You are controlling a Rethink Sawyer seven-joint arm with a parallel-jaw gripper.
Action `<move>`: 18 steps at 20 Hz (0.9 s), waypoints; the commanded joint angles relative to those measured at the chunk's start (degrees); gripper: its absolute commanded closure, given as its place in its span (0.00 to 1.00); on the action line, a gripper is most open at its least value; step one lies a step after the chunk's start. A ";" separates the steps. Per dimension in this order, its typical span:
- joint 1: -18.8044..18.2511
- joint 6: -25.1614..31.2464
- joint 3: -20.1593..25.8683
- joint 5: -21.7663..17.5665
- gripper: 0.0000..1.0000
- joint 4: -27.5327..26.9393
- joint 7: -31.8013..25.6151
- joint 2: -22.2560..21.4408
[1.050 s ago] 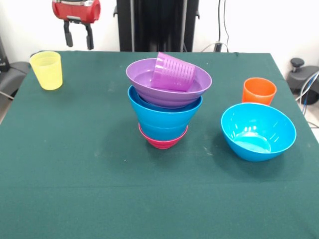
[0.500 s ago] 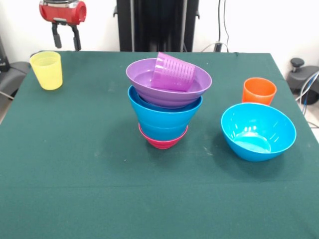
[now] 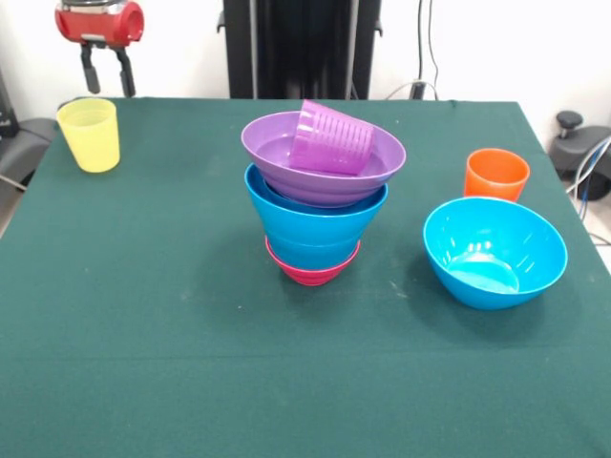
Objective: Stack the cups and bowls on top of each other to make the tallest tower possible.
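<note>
My tower (image 3: 320,205) stands magenta-to-purple with the ribbed purple cup tipped on top — yellow translucent tumbler (image 3: 90,135), orange cup (image 3: 496,175), loose blue bowl (image 3: 495,252) remain, tool (image 3: 106,78) spread empty.

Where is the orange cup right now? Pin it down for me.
In the front view the orange cup stands upright on the table's right side, just behind the lone blue bowl and well right of the tower.

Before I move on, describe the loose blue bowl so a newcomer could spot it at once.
Start at the tower in the middle of the green table. Look right of it in the front view: the blue bowl sits alone on the cloth, just in front of the orange cup. Unlike the stacked blue ones, it is empty and carries nothing.
</note>
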 commanded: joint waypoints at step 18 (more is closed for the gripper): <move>0.01 -3.92 -0.70 -21.99 0.00 -5.81 -6.79 10.97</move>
